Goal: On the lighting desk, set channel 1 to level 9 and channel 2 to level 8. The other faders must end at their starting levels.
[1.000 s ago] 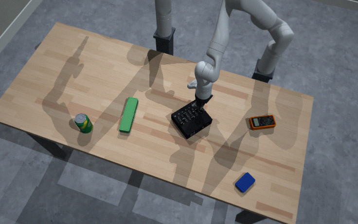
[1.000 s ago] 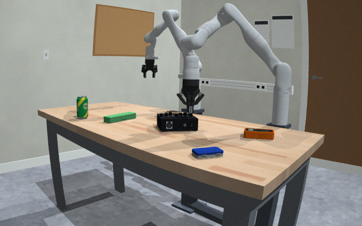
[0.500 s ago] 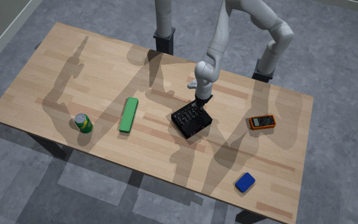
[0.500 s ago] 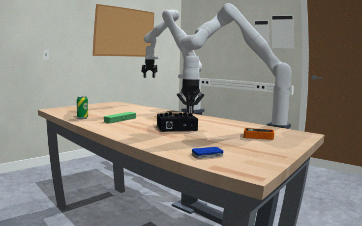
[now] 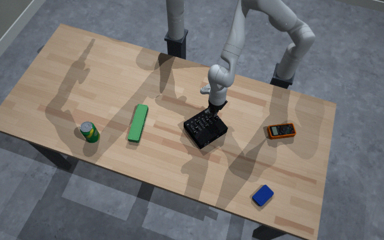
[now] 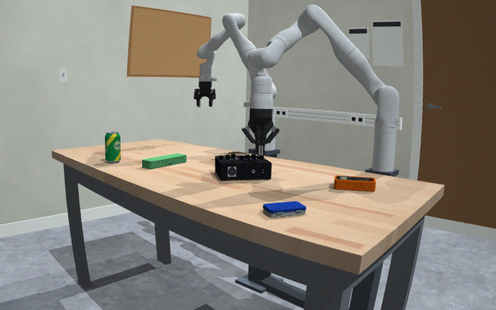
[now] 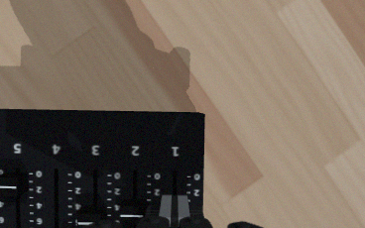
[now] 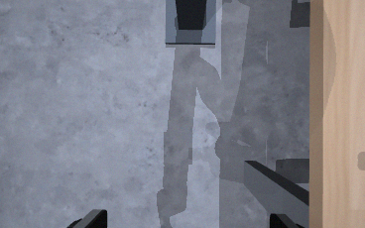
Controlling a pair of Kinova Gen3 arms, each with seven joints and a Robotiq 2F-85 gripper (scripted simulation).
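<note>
The lighting desk [image 5: 207,132] [image 6: 242,168] [image 7: 99,130] lies directly beneath the left tool [image 5: 213,112] [image 6: 260,151] [image 7: 174,198], which is fully closed, gripping nothing; the right tool [image 6: 204,104] [image 8: 188,220] gapes wide, holding nothing.
</note>
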